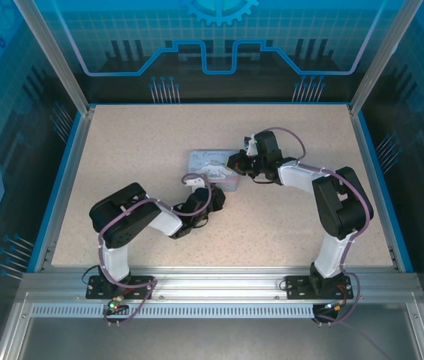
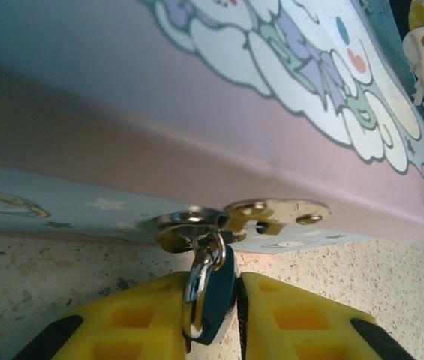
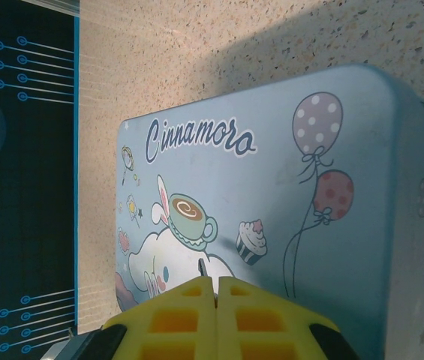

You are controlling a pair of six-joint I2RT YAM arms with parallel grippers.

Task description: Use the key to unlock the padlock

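Observation:
The small blue padlock (image 2: 224,289) hangs by its thin metal shackle (image 2: 195,289) from the metal hasp (image 2: 196,219) on the front of the lavender cartoon tin (image 2: 287,112). My left gripper (image 2: 215,291) is part open around the padlock's body, low at the tin's near side (image 1: 213,192). My right gripper (image 3: 215,282) hovers over the tin's lid (image 3: 309,210), shut on the slim key (image 3: 202,268); the key's broad head and ring show out past the pads. In the top view the right gripper (image 1: 235,163) sits over the tin (image 1: 208,160), a little beyond the left one.
The tin lies mid-table on the speckled tabletop (image 1: 136,150). A blue rim (image 1: 69,172) and glass walls border the surface. Bare tabletop lies left, right and behind the tin.

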